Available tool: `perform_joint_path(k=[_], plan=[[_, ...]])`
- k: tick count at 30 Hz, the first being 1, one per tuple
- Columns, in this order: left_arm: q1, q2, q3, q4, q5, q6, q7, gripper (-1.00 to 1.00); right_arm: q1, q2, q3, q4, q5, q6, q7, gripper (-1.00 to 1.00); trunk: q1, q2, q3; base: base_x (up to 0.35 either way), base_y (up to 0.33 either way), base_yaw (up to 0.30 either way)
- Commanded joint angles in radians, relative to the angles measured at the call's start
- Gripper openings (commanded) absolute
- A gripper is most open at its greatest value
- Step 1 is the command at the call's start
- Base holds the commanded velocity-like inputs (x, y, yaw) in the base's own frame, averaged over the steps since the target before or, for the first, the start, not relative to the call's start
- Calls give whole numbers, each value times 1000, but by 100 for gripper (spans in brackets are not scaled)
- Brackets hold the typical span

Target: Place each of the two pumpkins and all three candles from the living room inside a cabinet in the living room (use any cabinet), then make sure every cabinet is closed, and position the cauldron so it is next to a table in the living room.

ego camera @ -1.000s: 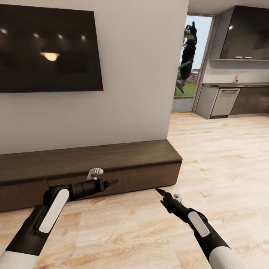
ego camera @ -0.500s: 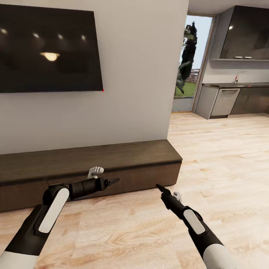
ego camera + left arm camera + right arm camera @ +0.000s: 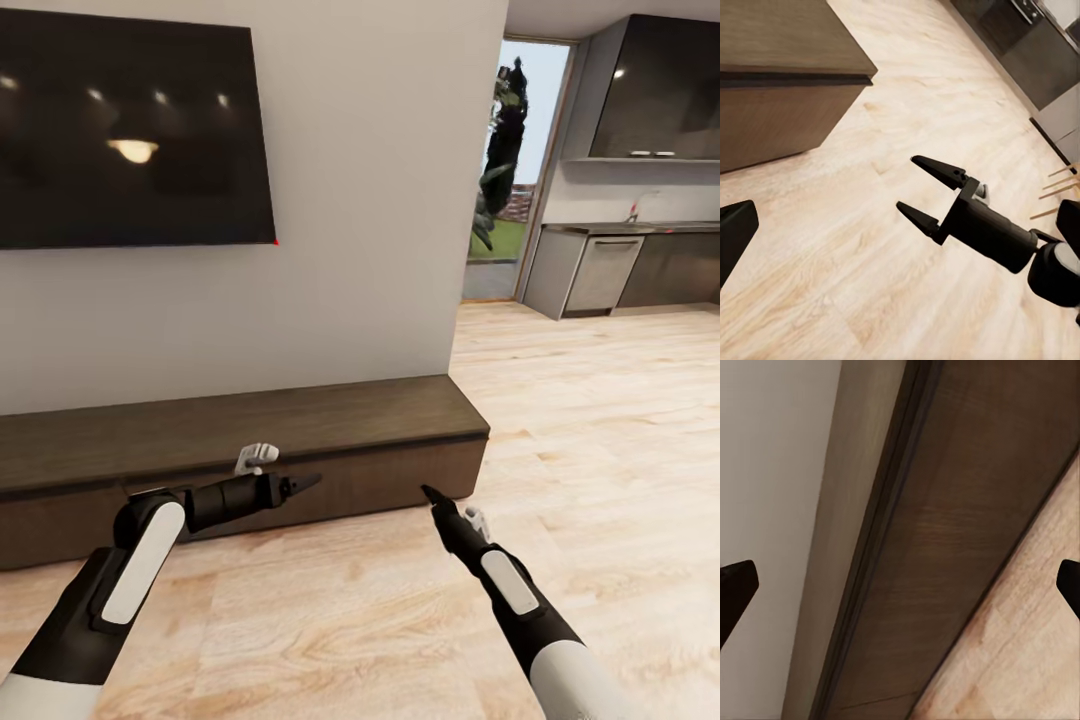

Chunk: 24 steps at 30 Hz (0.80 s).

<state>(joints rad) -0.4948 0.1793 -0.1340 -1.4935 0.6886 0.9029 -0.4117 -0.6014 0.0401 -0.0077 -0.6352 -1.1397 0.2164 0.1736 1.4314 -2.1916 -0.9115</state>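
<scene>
The cabinet (image 3: 300, 425) is a long, low dark-brown unit running along the wall, and its fronts look shut. My left gripper (image 3: 312, 481) hovers just in front of its front panel, open and empty. My right gripper (image 3: 427, 491) points at the cabinet's right end near the floor, also open and empty. In the left wrist view the right gripper (image 3: 906, 182) has its two fingers spread above the floor, beside the cabinet's corner (image 3: 787, 105). In the right wrist view the cabinet front (image 3: 967, 547) is close up. The pumpkins, candles, cauldron and table are out of view.
A large dark TV (image 3: 130, 130) hangs on the wall above the cabinet. Light wood floor (image 3: 600, 430) stretches to the right, past the wall's end, into a kitchen with grey counters (image 3: 620, 265) and a glass door (image 3: 505, 170).
My right arm has reached forward, bringing its gripper closer to the cabinet's right front. The left arm has barely moved.
</scene>
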Motion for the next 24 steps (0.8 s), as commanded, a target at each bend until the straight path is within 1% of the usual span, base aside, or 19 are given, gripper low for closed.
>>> perform_joint_path(k=[1, 3, 6, 7, 9, 10, 11, 12, 13, 14, 17, 22, 23, 24], plan=[[-1, 2, -2, -2, -1, 3, -5, 100, -1, -1, -1, 0, -9, 3, 1, 100, 0, 0, -1, 53, 21, 0], [-1, 3, -3, -6, 0, 3, -13, 100, -2, 1, -1, -1, -9, 2, 0, 100, 0, 0, -1, 95, 49, 0], [-1, 4, -5, -11, 0, 5, -61, 100, -3, 6, 0, -1, -9, 0, -1, 100, 0, 0, -1, 163, 96, 0], [-1, 4, -7, -13, 0, 8, -103, 100, -4, 8, 0, -1, -9, -1, -1, 100, 0, 0, -1, 129, 71, 0], [-1, 5, -7, -14, 0, 11, -148, 100, -4, 8, 0, -1, -10, -2, -1, 100, 0, 0, -1, 93, 51, 0], [-1, 5, -8, -15, -1, 14, -189, 100, -4, 8, 0, -1, -19, -4, 0, 100, 0, 0, -1, 53, 29, 0], [-1, 6, -8, -15, -2, 15, -207, 100, -4, 8, 0, -1, -27, -4, 0, 100, 0, 0, -1, 42, 23, 0], [-1, 6, -9, -15, -4, 18, -233, 100, -4, 8, 0, -1, -49, -6, 1, 100, 0, 0, -1, 27, 15, 0], [-1, 6, -9, -15, -5, 19, -243, 100, -4, 8, 0, -1, -62, -6, 1, 100, 0, 0, -1, 22, 12, 0], [-1, 6, -11, -15, -6, 21, -256, 100, -4, 8, 0, 0, -84, -7, 2, 100, 0, 0, -1, 14, 8, 0], [0, 6, -17, -16, -7, 24, -276, 100, -3, 9, 2, 0, -113, -7, 4, 100, 0, 0, -1, 8, 4, 0], [1, 6, -36, -17, -5, 25, -291, 100, -4, 8, 2, 0, -125, -4, 4, 100, 0, 0, -1, 2, 1, 0], [1, 6, -55, -18, -6, 24, -295, 100, -4, 7, 2, 0, -127, -2, 4, 100, 0, 0, -1, 0, 0, 0], [2, 6, -66, -18, -6, 24, -296, 100, -4, 7, 2, 0, -128, -1, 4, 100, 0, 0, -1, 0, 0, 0]])
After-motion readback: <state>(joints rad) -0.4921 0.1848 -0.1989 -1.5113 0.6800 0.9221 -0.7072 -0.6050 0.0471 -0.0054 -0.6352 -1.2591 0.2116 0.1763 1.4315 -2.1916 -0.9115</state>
